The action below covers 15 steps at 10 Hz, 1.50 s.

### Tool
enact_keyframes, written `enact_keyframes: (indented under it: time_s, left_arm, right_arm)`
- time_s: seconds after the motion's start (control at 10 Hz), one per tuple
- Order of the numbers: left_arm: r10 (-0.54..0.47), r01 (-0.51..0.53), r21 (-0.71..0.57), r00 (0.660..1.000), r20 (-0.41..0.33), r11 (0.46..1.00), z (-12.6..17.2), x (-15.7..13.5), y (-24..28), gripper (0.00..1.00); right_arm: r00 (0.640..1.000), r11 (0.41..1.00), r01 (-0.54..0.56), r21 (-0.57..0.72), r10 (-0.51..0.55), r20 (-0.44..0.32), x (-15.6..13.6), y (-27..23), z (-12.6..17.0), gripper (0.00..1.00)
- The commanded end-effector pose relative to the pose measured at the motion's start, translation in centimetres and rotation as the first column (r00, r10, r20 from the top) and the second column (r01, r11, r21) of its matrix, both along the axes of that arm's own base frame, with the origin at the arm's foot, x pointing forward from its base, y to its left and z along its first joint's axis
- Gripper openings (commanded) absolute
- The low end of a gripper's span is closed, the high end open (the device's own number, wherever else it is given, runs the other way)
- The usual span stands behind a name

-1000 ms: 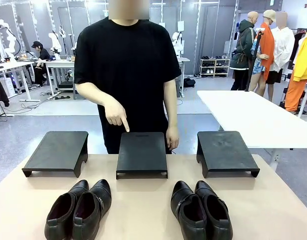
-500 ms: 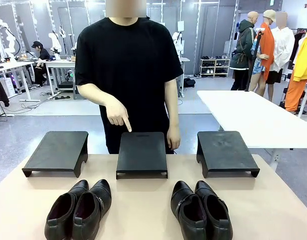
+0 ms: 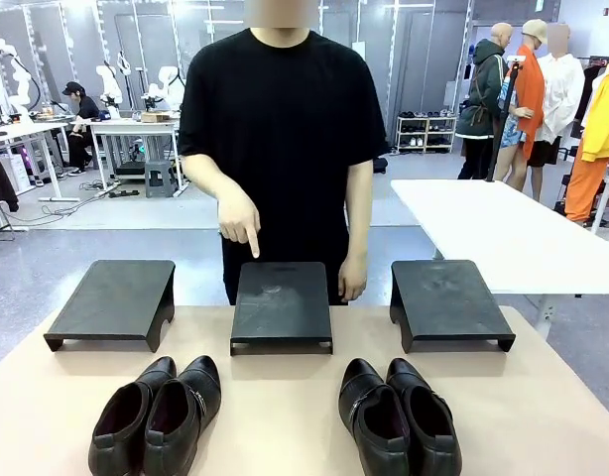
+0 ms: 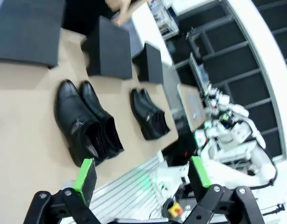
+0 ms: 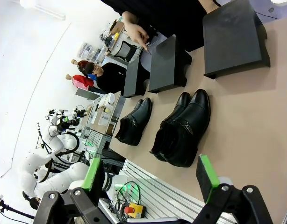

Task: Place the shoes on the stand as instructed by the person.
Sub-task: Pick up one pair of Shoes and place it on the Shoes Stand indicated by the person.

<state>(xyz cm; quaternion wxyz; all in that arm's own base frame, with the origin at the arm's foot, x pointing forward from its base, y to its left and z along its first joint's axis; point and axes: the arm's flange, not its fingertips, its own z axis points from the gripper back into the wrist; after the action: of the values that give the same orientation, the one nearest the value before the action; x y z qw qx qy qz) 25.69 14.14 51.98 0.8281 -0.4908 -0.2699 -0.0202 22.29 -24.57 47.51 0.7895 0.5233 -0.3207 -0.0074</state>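
Four shoes (image 3: 176,412) are sitting unplaced on the bench (image 3: 285,421) while the person's hand (image 3: 238,218) is pointing at the middle stand (image 3: 282,302) and the left claw (image 4: 142,172) and right claw (image 5: 150,176) are hanging spread, empty.

The left pair of shoes (image 3: 156,416) and the right pair (image 3: 399,421) lose their heels at the front view's bottom edge. The middle stand (image 3: 282,300) and the table (image 3: 285,397) hide the legs of the person (image 3: 283,129). At the upper left of the left wrist view, the nearest stand (image 4: 26,28) runs off frame.
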Motion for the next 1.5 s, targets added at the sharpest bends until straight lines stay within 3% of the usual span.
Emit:
enact_keyframes:
  time_s: [0.0,0.3,0.5,0.6,0.8,1.0,1.4]
  left_arm:
    - [-0.155,0.169,0.158,0.983,-0.093,0.973,2.8,4.0,-6.3,1.0]
    - [-0.227,0.31,0.316,0.935,-0.274,0.897,4.0,6.2,-17.9,1.0]
    - [-0.128,0.321,0.454,0.905,-0.405,0.831,2.6,6.4,-23.6,1.0]
    - [-0.064,0.309,0.523,0.899,-0.434,0.794,1.4,6.2,-26.2,1.0]
    - [0.043,0.267,0.624,0.899,-0.436,0.734,-2.0,5.9,-29.4,1.0]
    - [0.086,0.254,0.636,0.887,-0.454,0.728,-5.4,5.5,-31.2,1.0]
    - [0.197,0.146,0.706,0.904,-0.38,0.693,-10.1,6.2,-32.2,1.0]
  right_arm:
    - [1.0,1.0,-0.006,0.0,0.006,0.025,-0.1,-0.2,0.1,1.0]
    - [1.0,1.0,-0.006,0.0,0.006,0.025,-0.1,-0.2,0.1,1.0]
    - [1.0,1.0,-0.006,0.0,0.006,0.025,-0.1,-0.2,0.1,1.0]
    - [1.0,1.0,-0.006,0.0,0.006,0.025,-0.1,-0.2,0.1,1.0]
    - [1.0,1.0,-0.006,0.0,0.006,0.025,-0.1,-0.2,0.1,1.0]
    - [1.0,1.0,-0.006,0.0,0.006,0.025,-0.1,-0.2,0.1,1.0]
    - [1.0,1.0,-0.006,0.0,0.006,0.025,-0.1,-0.2,0.1,1.0]
